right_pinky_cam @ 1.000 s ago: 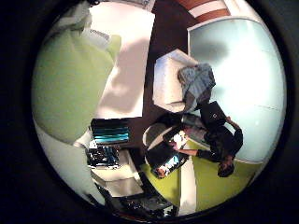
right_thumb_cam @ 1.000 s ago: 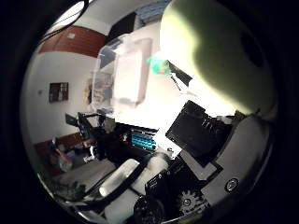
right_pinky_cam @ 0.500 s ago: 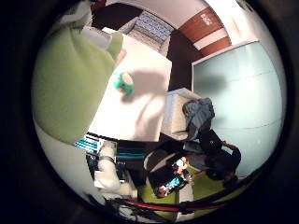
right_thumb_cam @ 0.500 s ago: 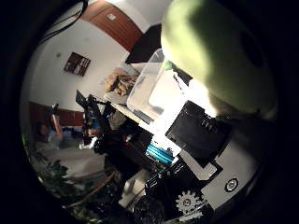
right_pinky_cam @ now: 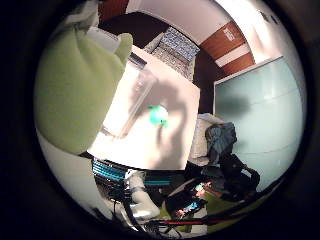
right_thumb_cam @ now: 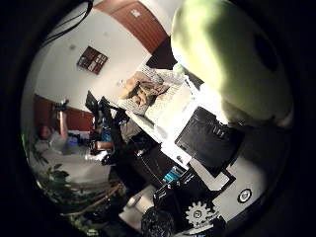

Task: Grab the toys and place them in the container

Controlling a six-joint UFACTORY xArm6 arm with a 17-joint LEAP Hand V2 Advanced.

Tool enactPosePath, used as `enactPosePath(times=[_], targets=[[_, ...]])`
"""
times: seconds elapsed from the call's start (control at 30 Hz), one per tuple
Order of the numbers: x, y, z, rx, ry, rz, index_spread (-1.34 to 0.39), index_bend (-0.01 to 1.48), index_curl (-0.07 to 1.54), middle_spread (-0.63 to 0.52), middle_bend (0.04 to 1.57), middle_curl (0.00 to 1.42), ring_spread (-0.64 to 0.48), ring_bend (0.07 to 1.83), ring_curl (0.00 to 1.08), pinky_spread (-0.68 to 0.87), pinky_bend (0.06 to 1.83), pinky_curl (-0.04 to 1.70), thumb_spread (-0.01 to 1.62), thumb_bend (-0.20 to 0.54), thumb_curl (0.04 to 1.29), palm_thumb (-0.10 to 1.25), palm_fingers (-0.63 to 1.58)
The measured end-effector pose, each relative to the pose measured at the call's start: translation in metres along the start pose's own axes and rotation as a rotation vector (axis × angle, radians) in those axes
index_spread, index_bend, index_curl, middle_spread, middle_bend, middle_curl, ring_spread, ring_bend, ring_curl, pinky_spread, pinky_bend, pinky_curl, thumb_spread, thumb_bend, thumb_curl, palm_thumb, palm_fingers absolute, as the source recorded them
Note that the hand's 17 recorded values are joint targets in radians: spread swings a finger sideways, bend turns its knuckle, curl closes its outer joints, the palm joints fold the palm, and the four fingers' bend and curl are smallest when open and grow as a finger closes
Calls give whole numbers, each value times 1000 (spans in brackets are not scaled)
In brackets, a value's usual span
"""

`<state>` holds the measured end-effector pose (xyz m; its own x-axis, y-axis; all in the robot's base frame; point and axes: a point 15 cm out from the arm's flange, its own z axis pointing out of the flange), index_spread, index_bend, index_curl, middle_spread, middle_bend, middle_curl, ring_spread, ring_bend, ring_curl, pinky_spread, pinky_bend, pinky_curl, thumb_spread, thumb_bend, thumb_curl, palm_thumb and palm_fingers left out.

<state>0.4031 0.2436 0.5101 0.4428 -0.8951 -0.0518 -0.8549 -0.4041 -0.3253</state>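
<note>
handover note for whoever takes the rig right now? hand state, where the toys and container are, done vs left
Right hand: shut on the green plush toy, which sits close against the palm and fills much of both palm views.
Hand is up above the white table.
Clear container stands on that table, beside the held toy in view; no toy visible inside it.
Small teal toy lies on the table next to the container, outside it.
Done: green plush picked up.
Left: drop the plush in the container, then fetch the teal toy.
</note>
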Motion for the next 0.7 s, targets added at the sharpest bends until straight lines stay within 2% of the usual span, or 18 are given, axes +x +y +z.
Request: enactPosePath(times=[0.2,0.27,0.37,0.4,0.5,0.57,0.63,0.7], targets=[[-4,-23,35,0,6,15,-279,950,1059,-176,1260,922,-267,1273,888,-221,1164,1131,897,-14,799,1013,1064],[-7,-29,41,11,0,20,-281,949,1062,-176,1260,922,-267,1271,889,-226,1161,1126,918,-24,791,981,1068],[-9,-38,44,42,-1,33,-286,911,1049,-179,1217,910,-263,1268,864,-238,1133,1108,972,-44,759,861,1057],[-10,-42,44,54,-2,33,-288,875,1037,-180,1194,901,-263,1259,846,-245,1127,1096,982,-35,749,842,1056],[-12,-42,47,55,-8,26,-319,561,963,-200,1056,820,-269,1200,746,-344,1091,970,968,-38,708,745,972],[-12,-41,51,46,-6,19,-359,296,881,-224,910,756,-280,1147,672,-472,1048,859,1039,-21,661,731,743],[-11,-39,52,41,-3,15,-407,264,836,-231,831,719,-266,1041,632,-429,951,833,1108,-20,615,719,507],[-11,-38,54,33,-1,12,-456,278,765,-215,741,665,-210,936,567,-247,812,805,1156,-23,567,688,332]])
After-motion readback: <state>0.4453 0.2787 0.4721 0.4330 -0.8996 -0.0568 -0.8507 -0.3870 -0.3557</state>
